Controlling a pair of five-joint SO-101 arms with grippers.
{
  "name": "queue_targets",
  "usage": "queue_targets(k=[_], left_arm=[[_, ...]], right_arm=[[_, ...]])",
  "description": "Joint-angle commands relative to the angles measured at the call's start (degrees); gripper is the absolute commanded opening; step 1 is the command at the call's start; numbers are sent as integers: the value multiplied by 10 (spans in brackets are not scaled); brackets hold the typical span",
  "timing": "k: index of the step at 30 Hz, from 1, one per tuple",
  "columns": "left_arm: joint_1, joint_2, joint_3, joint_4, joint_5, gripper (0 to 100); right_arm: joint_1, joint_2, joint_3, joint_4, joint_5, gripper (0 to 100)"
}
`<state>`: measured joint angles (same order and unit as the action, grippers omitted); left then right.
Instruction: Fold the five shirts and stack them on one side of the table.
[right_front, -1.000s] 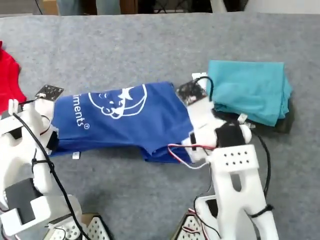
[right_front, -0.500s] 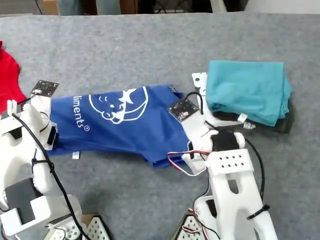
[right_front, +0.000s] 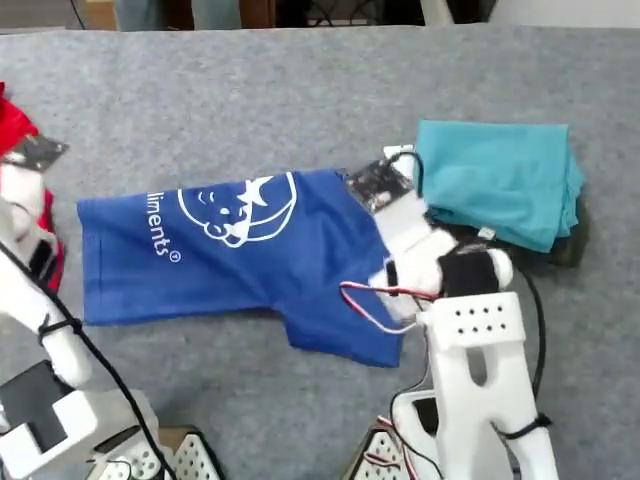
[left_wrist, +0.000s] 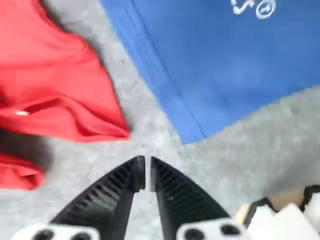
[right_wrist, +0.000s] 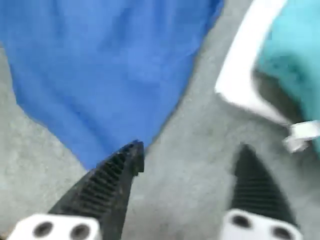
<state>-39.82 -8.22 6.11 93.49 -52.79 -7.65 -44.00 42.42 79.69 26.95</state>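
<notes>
1. Blue shirt (right_front: 230, 250) lies flat across the middle of the grey worktop (right_front: 300, 90), print up. Its body is narrowed to a long band, and one sleeve juts out toward the near edge.
2. At the right side a teal shirt (right_front: 495, 180) sits folded on top of a dark shirt (right_front: 568, 248). The blue shirt's end lies near them but apart. A red shirt (left_wrist: 55, 85) is bunched, unfolded, at the left edge.
3. The left hand (left_wrist: 144, 172) has its jaws drawn together on nothing. It hangs over bare worktop between the red shirt and a corner of the blue shirt's hem.
4. The right hand (right_wrist: 190, 149) has its jaws spread wide and holds nothing. It is over the worktop just beside the blue shirt's edge, on the teal shirt's side.
5. By my reading the blue shirt is mid-fold, and neither hand has cloth. The next move likely calls for a fresh low pinch on an edge, perhaps to tuck in the stray sleeve or to bring one end over the other. After that the bundle would go onto the teal shirt.
6. The red shirt is cut off by the frame edge, and the dark shirt is mostly covered. I count four shirts and cannot tell whether more lie under the teal one. A white piece (right_front: 398, 156) beside the teal shirt is not identifiable. How many layers the blue shirt already has is unclear.
</notes>
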Motion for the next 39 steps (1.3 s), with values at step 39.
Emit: queue_targets(k=[39], left_arm=[[144,541,-419,-126,260,28]], right_arm=[[-19,1062,-1245,70,-158,14]])
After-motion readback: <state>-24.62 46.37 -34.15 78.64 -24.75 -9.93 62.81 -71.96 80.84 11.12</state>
